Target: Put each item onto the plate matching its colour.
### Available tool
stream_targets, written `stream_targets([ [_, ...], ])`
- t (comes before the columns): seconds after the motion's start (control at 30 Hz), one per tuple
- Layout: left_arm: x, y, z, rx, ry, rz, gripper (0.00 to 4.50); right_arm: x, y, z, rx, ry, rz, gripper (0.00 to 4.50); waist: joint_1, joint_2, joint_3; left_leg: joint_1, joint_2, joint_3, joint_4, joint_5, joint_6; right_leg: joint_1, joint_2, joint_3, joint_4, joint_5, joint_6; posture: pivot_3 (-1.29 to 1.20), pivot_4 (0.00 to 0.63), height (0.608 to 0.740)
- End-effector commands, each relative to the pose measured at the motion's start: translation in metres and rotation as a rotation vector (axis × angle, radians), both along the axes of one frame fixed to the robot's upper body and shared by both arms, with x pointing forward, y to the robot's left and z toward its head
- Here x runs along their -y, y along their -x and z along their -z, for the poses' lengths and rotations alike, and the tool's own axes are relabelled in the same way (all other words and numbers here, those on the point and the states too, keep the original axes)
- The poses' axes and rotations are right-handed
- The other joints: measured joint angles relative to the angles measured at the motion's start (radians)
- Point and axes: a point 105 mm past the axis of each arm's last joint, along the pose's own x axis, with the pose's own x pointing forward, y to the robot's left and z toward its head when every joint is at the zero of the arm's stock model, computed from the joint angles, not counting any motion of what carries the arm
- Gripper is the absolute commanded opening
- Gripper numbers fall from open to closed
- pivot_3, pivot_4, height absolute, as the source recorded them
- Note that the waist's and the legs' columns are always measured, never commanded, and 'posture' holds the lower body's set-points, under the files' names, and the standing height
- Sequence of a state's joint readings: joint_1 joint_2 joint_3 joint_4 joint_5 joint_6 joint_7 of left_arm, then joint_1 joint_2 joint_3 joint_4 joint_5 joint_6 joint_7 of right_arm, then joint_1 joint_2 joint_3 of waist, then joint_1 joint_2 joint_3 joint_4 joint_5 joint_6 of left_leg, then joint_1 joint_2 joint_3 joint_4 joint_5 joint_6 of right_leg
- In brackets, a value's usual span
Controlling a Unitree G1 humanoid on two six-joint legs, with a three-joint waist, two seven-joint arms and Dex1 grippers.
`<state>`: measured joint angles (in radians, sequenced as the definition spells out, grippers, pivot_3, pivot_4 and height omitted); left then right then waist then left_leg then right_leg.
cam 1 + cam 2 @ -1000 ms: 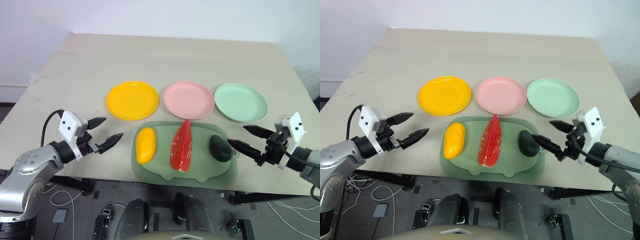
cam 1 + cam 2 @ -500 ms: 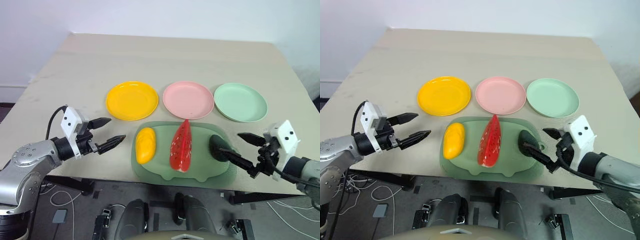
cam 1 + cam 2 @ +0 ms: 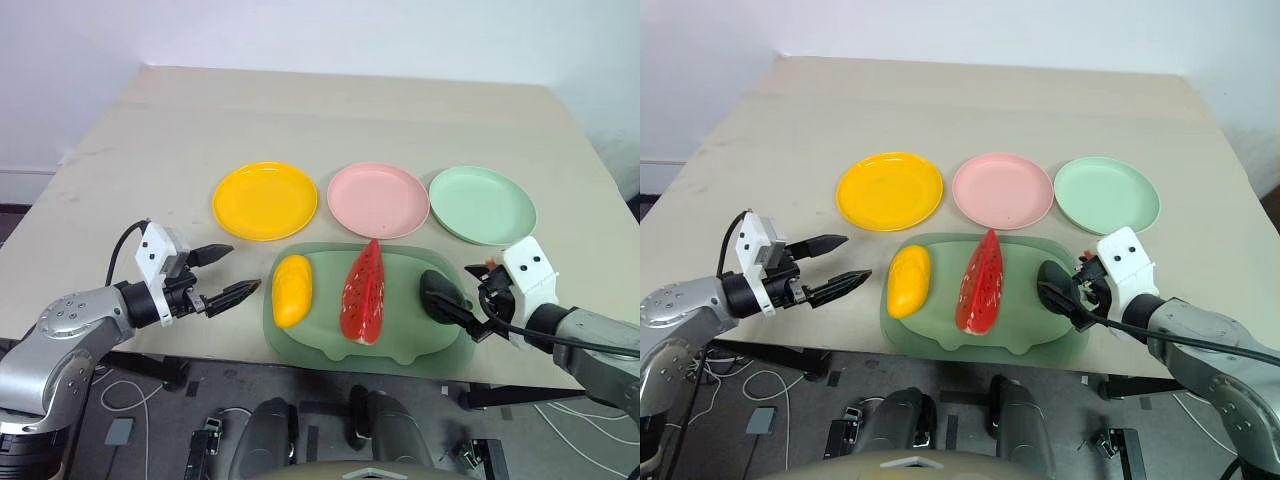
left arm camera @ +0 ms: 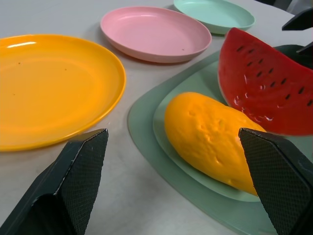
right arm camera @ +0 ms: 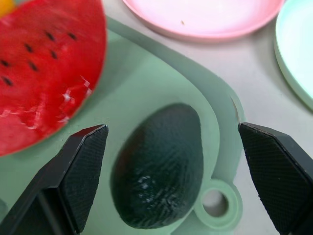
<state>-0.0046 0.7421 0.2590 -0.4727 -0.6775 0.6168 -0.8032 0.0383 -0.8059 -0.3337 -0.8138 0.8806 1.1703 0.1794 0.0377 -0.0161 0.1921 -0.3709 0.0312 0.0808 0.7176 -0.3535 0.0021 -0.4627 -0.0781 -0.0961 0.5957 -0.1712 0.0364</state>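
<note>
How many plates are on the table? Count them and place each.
3. They lie in a row beyond the green mat: yellow plate on the left, pink plate in the middle, mint green plate on the right. All are bare.

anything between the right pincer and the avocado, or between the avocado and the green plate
Nothing visible. The right pincer is open, its fingers standing on either side of the avocado with no object between. From the avocado to the green plate there is just the mat's rim and bare table.

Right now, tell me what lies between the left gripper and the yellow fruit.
Bare tabletop, then the green mat's rim, seen from the left eye; left gripper open, yellow fruit untouched.
</note>
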Motion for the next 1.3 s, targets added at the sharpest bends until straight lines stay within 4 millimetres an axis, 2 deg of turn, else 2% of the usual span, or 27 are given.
stream_targets([
  [0.03,0.002,0.004,-0.009,0.055,0.001,0.01,4.48,0.0,-0.002,0.005,-0.036,-0.009,0.023,4.5,0.0,0.0,0.0,0.0,0.0,0.0,0.0,0.0,0.0,0.0,0.0,0.0,0.0,0.0,0.0,0.0,0.15,0.74],
  [0.53,0.0,0.007,-0.004,0.056,0.012,-0.011,4.48,-0.006,-0.01,0.027,-0.118,0.009,0.056,4.5,0.0,0.0,0.0,-0.001,0.0,0.0,0.0,0.0,0.0,-0.001,0.0,0.0,0.0,0.0,0.0,0.0,0.15,0.74],
  [0.63,-0.002,0.007,-0.004,0.059,0.013,-0.018,4.5,-0.002,-0.011,0.028,-0.121,0.037,0.068,3.97,-0.001,0.0,0.0,0.0,0.0,0.0,0.0,0.0,0.0,-0.001,0.0,0.0,0.0,0.0,0.0,0.0,0.15,0.74],
  [0.7,-0.002,0.007,-0.004,0.06,0.012,-0.021,4.5,0.0,-0.014,0.025,-0.105,0.034,0.075,3.24,-0.001,0.0,0.0,0.0,0.0,0.0,0.0,0.0,0.0,-0.001,0.0,0.0,0.0,0.0,0.0,0.0,0.15,0.74],
  [0.77,-0.003,0.007,-0.004,0.06,0.012,-0.023,4.5,0.0,-0.017,0.021,-0.086,0.031,0.074,3.11,-0.001,0.0,0.0,0.0,0.0,0.0,0.0,0.0,0.0,-0.001,0.0,0.0,0.0,0.0,0.0,0.0,0.15,0.74],
  [0.87,-0.004,0.008,-0.004,0.063,0.012,-0.028,4.5,-0.005,-0.027,-0.003,0.001,-0.002,0.038,3.11,-0.001,0.0,0.0,-0.001,0.0,0.0,0.0,0.0,0.0,-0.001,0.0,0.0,0.0,0.0,0.0,0.0,0.15,0.74],
  [0.93,-0.004,0.007,-0.005,0.066,0.012,-0.03,4.5,0.001,-0.039,-0.021,0.06,-0.012,0.057,3.11,-0.003,0.0,0.0,-0.001,0.0,0.0,0.0,0.0,0.0,-0.001,0.0,0.0,0.0,0.0,0.0,0.0,0.15,0.74],
  [1.03,-0.003,0.005,-0.006,0.071,0.012,-0.031,4.5,0.024,-0.064,-0.04,0.131,0.039,0.146,3.11,-0.002,0.0,0.0,-0.001,0.0,0.0,0.0,0.0,0.0,-0.001,0.0,0.0,0.0,0.0,0.0,0.0,0.15,0.74],
  [1.1,-0.001,0.004,-0.008,0.078,0.017,-0.025,4.5,0.042,-0.09,-0.047,0.169,0.075,0.218,3.11,0.0,0.0,0.0,-0.001,0.0,0.0,0.0,0.0,0.0,-0.001,0.0,0.0,0.0,0.0,0.0,0.0,0.15,0.74],
  [1.2,0.004,0.002,-0.011,0.089,0.023,-0.012,4.5,0.057,-0.122,-0.049,0.198,0.129,0.261,3.11,-0.003,0.0,0.0,-0.001,-0.001,0.001,0.0,0.0,0.0,-0.002,0.0,0.0,0.0,0.0,0.0,0.0,0.15,0.74],
  [1.3,0.008,0.001,-0.02,0.118,0.029,0.002,4.5,0.076,-0.154,-0.039,0.195,0.194,0.308,3.11,-0.017,0.0,0.0,-0.001,-0.001,0.002,0.0,0.0,0.0,-0.001,0.0,0.0,0.0,0.001,0.002,0.0,0.15,0.74],
])
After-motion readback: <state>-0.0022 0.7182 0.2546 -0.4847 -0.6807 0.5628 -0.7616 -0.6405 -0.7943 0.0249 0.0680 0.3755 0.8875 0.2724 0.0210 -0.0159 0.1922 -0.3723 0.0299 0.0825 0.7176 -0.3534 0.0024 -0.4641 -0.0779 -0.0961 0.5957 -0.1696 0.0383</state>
